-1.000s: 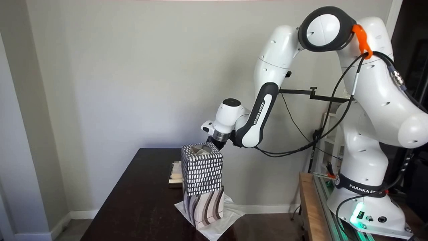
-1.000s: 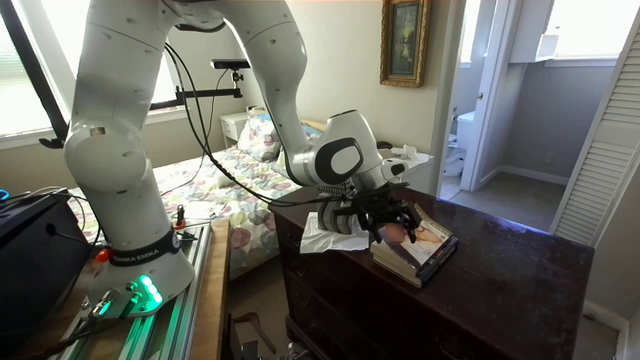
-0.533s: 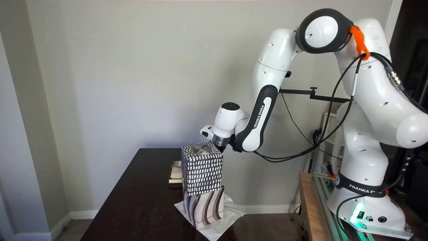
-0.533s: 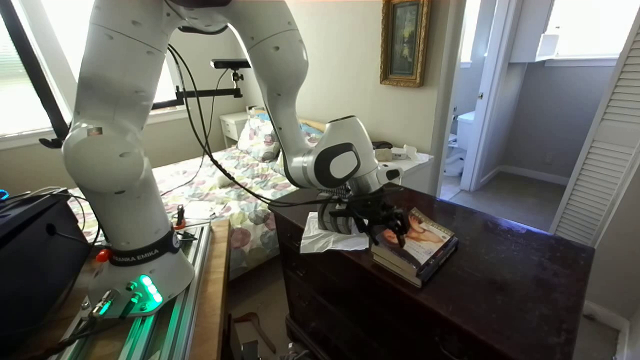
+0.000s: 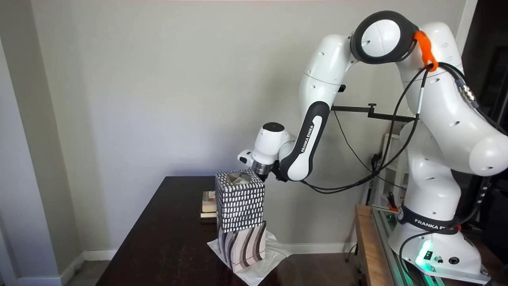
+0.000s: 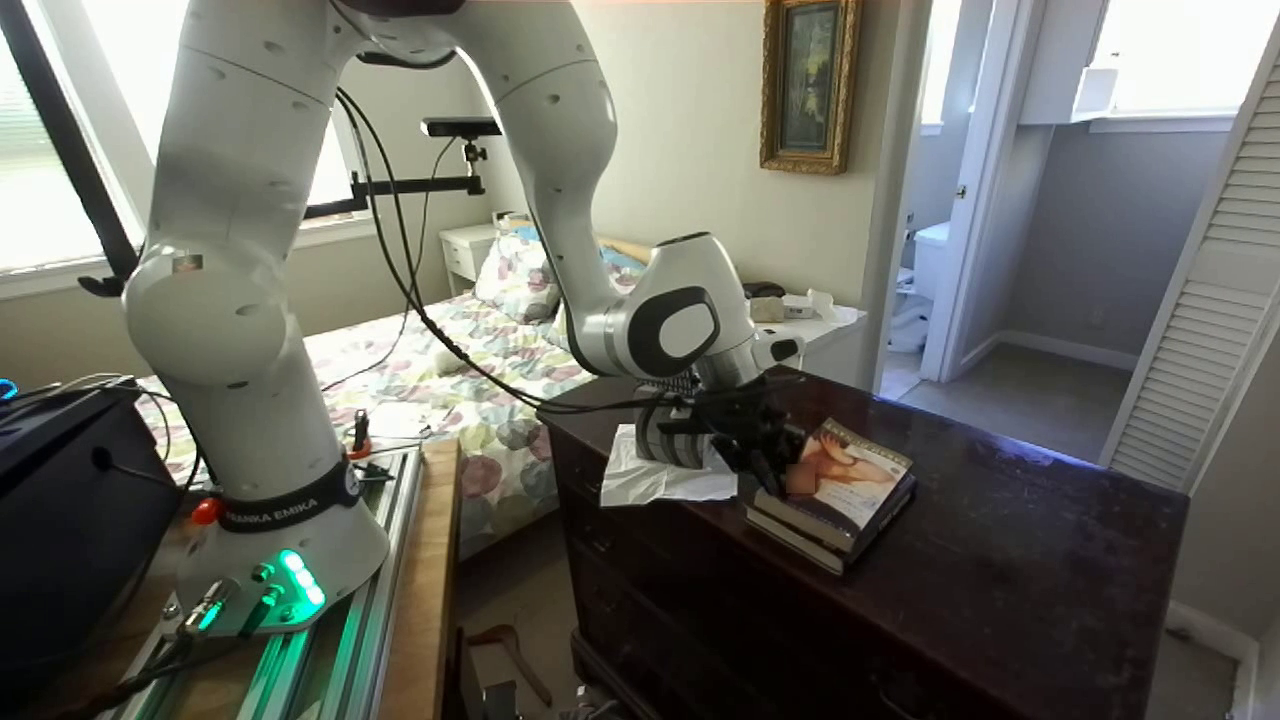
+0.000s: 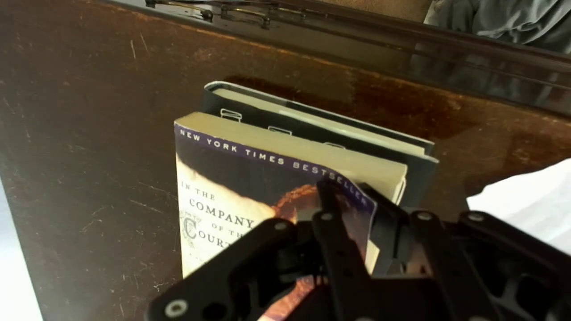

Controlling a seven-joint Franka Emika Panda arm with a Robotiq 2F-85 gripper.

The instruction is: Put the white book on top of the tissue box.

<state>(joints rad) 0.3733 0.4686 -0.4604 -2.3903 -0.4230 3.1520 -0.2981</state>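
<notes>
What best fits the white book [image 7: 214, 209] is the upper of two stacked books: a paperback with cream pages and a partly pale picture cover. My gripper [image 7: 345, 189] has its fingers close together at that book's corner, one over the cover and one at its far side. Between them the cover's corner bends away from the page block. In an exterior view the gripper [image 6: 772, 482] is low at the stack's near-left corner. The tissue box [image 5: 241, 206], checked above and wavy-striped below, stands upright beside the stack; it hides my fingers in the other exterior view.
A dark-covered book [image 7: 312, 121] lies under the white book. Beneath the tissue box, a white sheet [image 6: 655, 475] hangs over the front edge of the dark dresser [image 6: 1020, 530]. The arm's cables [image 6: 480, 375] droop close to the box.
My gripper has come down onto the book's corner and its fingers have drawn together from wide apart. Over the last half second the arm has hardly moved. The tissue box stands where it was.
</notes>
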